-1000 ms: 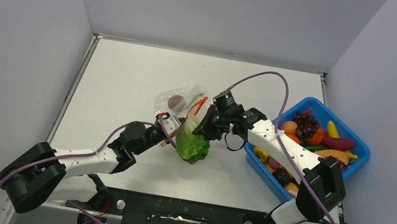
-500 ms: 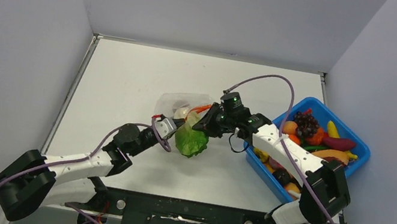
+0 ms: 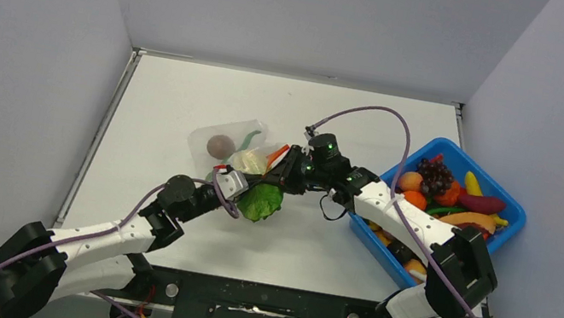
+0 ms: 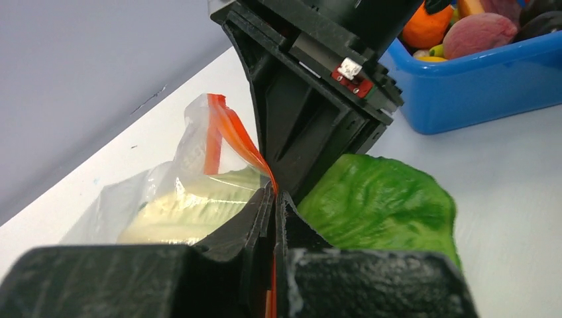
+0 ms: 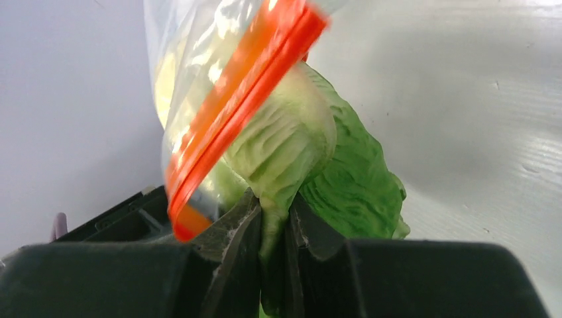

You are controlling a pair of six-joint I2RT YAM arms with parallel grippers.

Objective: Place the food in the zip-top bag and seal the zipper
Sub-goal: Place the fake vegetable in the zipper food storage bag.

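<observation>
The left gripper (image 4: pixel 275 195) pinches the zipper (image 4: pixel 213 136) of the zip-top bag (image 3: pixel 221 142) near the bench (image 3: pixel 178 90) centre. The right gripper (image 5: pixel 273 212) clamps the lettuce leaf (image 3: pixel 260 201), partly inside at the bag's five o'clock.

The clear, crinkly zip-top bag (image 3: pixel 231 144) is held up by its mouth, holding a brown round piece (image 3: pixel 218 146). Its orange-red zipper (image 4: pixel 228 136) is gaping unsealed. The green lettuce leaf (image 3: pixel 261 201) is poking pale stem first into the mouth, its leafy end hanging outside. The other toy fruits (image 3: pixel 450 194) are lying heaped well apart.
</observation>
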